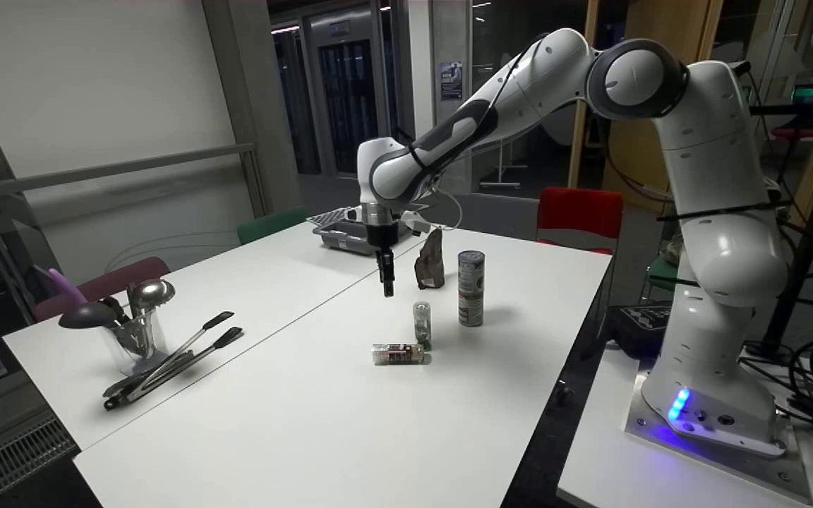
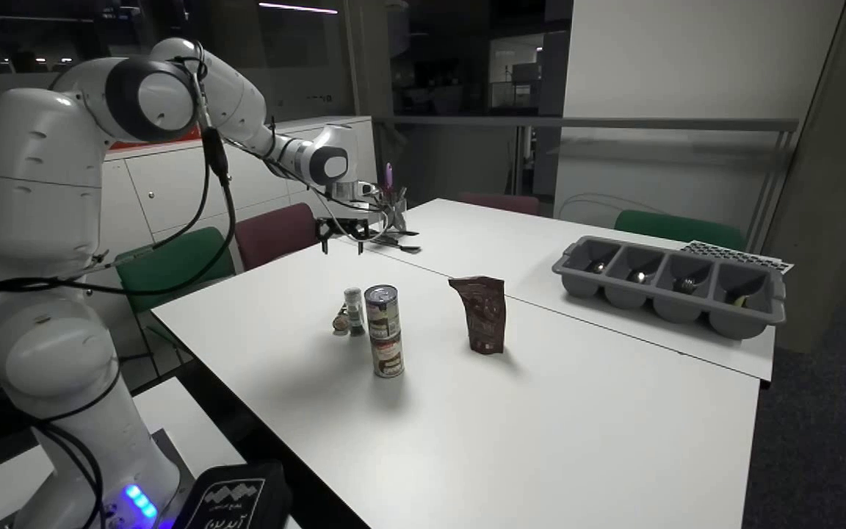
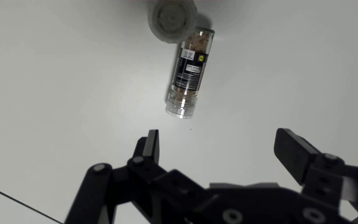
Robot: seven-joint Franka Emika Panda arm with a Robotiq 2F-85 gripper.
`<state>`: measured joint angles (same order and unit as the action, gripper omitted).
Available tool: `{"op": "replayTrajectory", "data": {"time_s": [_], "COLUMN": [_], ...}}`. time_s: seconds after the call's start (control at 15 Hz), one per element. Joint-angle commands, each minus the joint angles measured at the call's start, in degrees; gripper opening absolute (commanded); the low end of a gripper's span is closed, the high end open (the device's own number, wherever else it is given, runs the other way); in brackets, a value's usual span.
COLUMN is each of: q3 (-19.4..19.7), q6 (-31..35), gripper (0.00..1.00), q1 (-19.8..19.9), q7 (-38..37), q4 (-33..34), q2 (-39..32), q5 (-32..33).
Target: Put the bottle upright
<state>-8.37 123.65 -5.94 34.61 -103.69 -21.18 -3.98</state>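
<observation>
A small clear glass bottle lies on its side on the white table [image 1: 293,437]. The bottle [image 1: 398,353] has a dark label, pinkish grains inside and a clear cap; it also shows in the wrist view [image 3: 190,68]. In an exterior view the bottle [image 2: 341,322] is partly hidden behind a similar upright bottle [image 2: 354,312]. In the wrist view the upright bottle [image 3: 172,20] overlaps the lying bottle's base; its clear cap end points toward my gripper. My gripper [image 3: 218,137] is open and empty, in the air above the table and to one side of the lying bottle.
A stack of two cans [image 2: 384,330] stands close to the upright bottle. A brown pouch [image 2: 487,316] stands near it. A grey cutlery tray [image 2: 676,303] lies farther off. A clear utensil holder [image 1: 137,342] and tongs [image 1: 173,363] are at another table edge.
</observation>
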Motion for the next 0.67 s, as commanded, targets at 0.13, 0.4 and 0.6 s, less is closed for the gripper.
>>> {"op": "replayTrajectory", "data": {"time_s": [0.13, 0.4, 0.6], "q3": [-1.8, -2.1, -2.2], "q6": [-10.3, -13.6, -14.3], "gripper": [1.0, 1.0, 1.0], "q1": [0.3, 1.0, 1.3], "q7": [-6.3, -9.1, -10.0], "q4": [11.0, 15.3, 17.6], "q2": [-7.0, -11.2, -13.8], "q5": [-1.4, -2.9, -4.1]}}
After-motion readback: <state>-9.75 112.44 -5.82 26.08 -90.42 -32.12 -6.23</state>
